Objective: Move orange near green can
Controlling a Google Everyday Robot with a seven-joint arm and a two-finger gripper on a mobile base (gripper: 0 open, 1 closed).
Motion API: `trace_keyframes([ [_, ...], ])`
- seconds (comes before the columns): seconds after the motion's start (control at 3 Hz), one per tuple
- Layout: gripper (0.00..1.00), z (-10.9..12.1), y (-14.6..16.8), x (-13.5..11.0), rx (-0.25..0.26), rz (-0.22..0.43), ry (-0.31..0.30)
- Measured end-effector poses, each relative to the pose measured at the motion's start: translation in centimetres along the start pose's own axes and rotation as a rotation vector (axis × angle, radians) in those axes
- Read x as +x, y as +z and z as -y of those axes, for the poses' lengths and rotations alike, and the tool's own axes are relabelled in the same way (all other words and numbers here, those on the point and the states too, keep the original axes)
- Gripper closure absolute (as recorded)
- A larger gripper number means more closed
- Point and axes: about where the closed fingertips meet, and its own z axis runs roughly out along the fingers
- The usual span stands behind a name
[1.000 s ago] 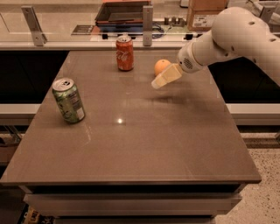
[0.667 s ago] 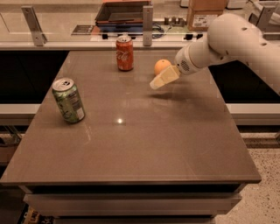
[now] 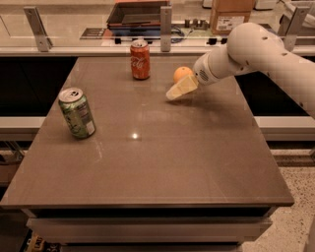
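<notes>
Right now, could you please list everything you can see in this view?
orange: one, orange, far part of the table, right of the red cola can
green can: one, green with a white label patch, standing at the table's left side
red cola can: one, red, standing near the far edge
table: one, grey-brown, centre
cardboard box: one, brown, counter behind, right
tray: one, dark, counter behind
arm: one, white, from the right
gripper: one, cream, just in front of the orange
</notes>
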Motion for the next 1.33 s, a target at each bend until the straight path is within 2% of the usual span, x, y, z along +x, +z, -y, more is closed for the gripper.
trace_keyframes([
  [0.33,0.00,0.85,0.55,-0.65,0.006,0.025,0.006],
  [0.67,0.18,0.68,0.77,-0.64,0.002,0.024,0.005],
  [1.33,0.65,0.36,1.26,-0.60,-0.007,0.021,0.004],
])
